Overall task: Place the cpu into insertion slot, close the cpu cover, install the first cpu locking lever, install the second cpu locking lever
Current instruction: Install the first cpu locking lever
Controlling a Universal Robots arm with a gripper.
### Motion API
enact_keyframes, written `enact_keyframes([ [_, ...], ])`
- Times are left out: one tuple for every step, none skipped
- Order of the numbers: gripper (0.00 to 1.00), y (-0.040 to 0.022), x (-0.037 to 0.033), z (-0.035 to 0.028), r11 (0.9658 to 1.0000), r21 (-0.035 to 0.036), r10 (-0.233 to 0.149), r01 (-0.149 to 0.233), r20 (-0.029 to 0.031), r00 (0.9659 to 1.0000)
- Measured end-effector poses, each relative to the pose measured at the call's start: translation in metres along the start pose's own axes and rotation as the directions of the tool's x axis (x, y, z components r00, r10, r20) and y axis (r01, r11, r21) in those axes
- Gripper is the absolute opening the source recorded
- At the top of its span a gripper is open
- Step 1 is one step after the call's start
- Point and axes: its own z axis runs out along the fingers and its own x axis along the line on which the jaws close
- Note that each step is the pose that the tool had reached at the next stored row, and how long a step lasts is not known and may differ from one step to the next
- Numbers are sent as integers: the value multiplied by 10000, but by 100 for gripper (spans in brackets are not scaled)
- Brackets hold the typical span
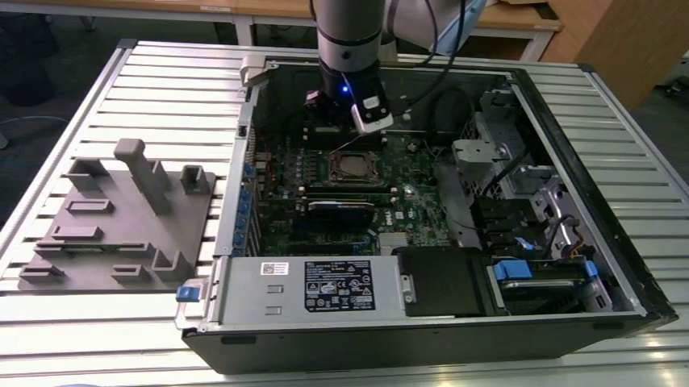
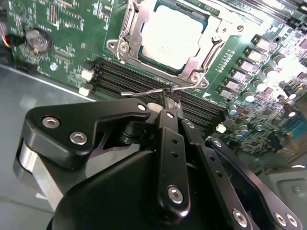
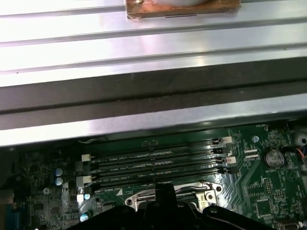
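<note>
A black two-fingered gripper (image 1: 364, 129) on a grey arm hangs inside an open black computer case (image 1: 633, 270), which lies on a ribbed aluminium table (image 1: 161, 89). In the exterior view it is just beside the square black-framed insertion slot (image 1: 353, 168), on that slot's far side. On the exterior view's left a grey moulded fixture plate (image 1: 119, 226) rests on the table. A grey white-labelled power supply box (image 1: 312, 286) fills the case's near edge.

The second wrist view gives the detail the exterior view lacks. The flat, dull silver square cpu (image 2: 173, 32) sits in the slot, with the thin dark-silver cpu cover (image 2: 130, 21) lying down around it. The gripper's (image 2: 165, 96) jaws are drawn together, and a thin bent wire locking lever (image 2: 141, 92) crosses right at their tips, apparently nipped between them.

The first wrist view adds the case's wall and the table's ribs beyond it. Both wrist views show the long black memory slots (image 3: 158, 163) and a round silver coin battery (image 3: 273, 157).
</note>
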Motion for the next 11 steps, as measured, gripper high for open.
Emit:
enact_keyframes([
  [11,0,0,3,9999,7,135,-135,27,9999],
  [11,0,0,4,9997,12,238,-238,47,9997],
  [11,-1,0,4,9996,14,267,-267,52,9996],
  [11,-1,0,5,9996,13,268,-269,54,9996],
  [11,0,0,6,9996,11,286,-286,59,9996],
  [11,0,0,6,9995,12,301,-301,62,9995],
  [11,0,0,6,9995,12,301,-301,62,9995],
  [11,1,0,6,9995,12,303,-303,62,9995],
  [11,3,1,6,9995,12,302,-302,63,9995],
  [11,7,1,7,9995,12,303,-303,63,9995],
  [11,12,2,8,9995,12,303,-303,62,9995],
])
